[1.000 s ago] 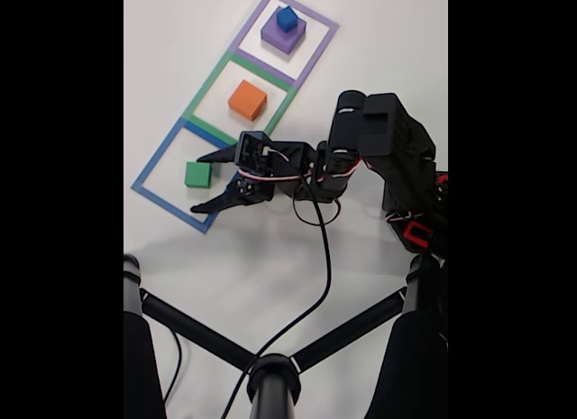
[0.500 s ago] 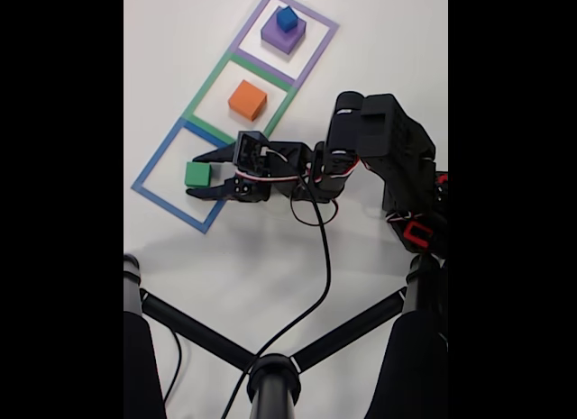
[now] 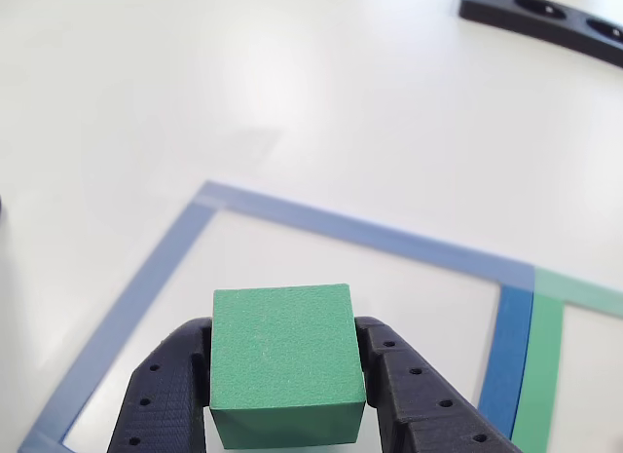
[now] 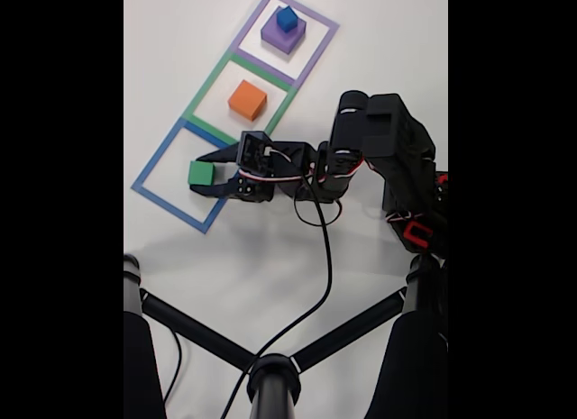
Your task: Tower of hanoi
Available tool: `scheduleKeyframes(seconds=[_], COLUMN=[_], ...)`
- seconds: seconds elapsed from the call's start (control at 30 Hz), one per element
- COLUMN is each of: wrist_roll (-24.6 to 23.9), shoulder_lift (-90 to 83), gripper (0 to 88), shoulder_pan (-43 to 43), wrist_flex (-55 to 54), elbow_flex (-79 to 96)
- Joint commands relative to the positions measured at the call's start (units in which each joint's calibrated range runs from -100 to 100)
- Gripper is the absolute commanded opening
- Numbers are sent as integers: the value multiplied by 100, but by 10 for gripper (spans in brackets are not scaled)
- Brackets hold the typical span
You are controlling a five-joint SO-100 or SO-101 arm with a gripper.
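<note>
1. The big white table (image 4: pixel 225 257) holds three taped squares in a row. In the fixed view the blue tape square (image 4: pixel 149 171) is the nearest one, then the green tape square (image 4: pixel 203 86), then the purple tape square (image 4: pixel 320 27).
2. The black robot arm (image 4: pixel 388 140) reaches out over the blue square.
3. Its black two-finger gripper (image 3: pixel 282 375) has its jaws closed part way onto the small green cube (image 3: pixel 285 360). One finger presses each side. It looks like a firm hold.
4. The flat purple block (image 4: pixel 281 36) sits in the purple square.
5. The orange cube (image 4: pixel 247 100) sits alone in the green square.
6. The green cube is inside the blue square, near its middle. It has flat sides, sharp edges and a dull, slightly rough skin. I think it is light and hard, and not slippery. Two flat sides facing away from each other are the best place to hold it.
7. The tiny blue cube (image 4: pixel 287 19) sits on top of the purple block.
</note>
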Motion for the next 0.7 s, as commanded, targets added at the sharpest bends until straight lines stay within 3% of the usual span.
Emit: scheduleKeyframes(seconds=[0.0,0.23,0.33,0.67], wrist_roll=[138,138,138,138], shoulder_lift=[-1115,-3030,-3831,-5305], gripper=[68,53,57,33], shoulder_pan=[-3,134,271,820], wrist_flex=[722,2786,4162,10273], elbow_flex=[-31,-385,-794,-3974])
